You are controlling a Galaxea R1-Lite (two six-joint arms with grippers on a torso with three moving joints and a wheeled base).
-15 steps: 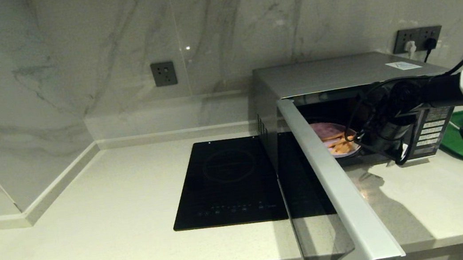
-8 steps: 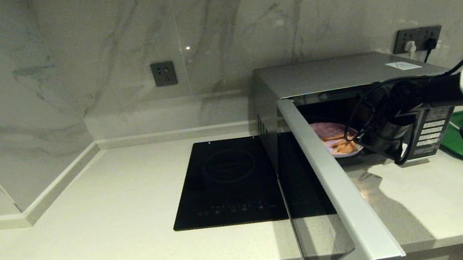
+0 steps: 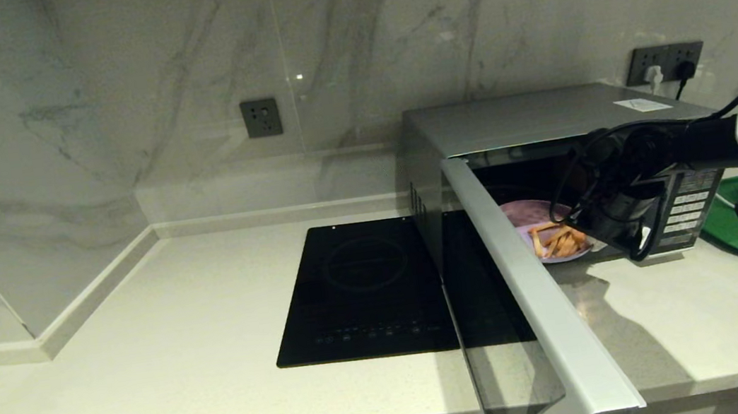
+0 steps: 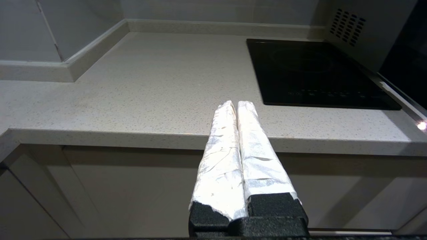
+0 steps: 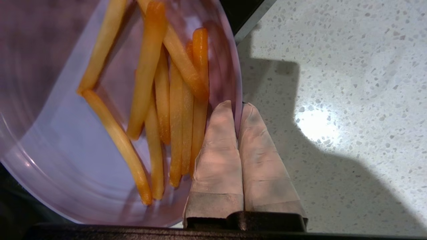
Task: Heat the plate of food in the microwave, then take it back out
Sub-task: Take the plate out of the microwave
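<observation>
1. The right tool (image 5: 237, 106) was clamped on the rim of the plate of fries (image 3: 550, 229) – one finger above the rim, one below.
2. The plate sat at the mouth of the microwave (image 3: 528, 118), whose door (image 3: 538, 299) stood wide open toward 6 o'clock.
3. Fries (image 5: 166, 110) lay bunched just beside the fingertips.
4. The left tool (image 4: 237, 105) was pressed shut and empty, parked at the worktop (image 4: 150, 93) edge – at 7 o'clock of the induction cooktop (image 3: 365, 286).
</observation>
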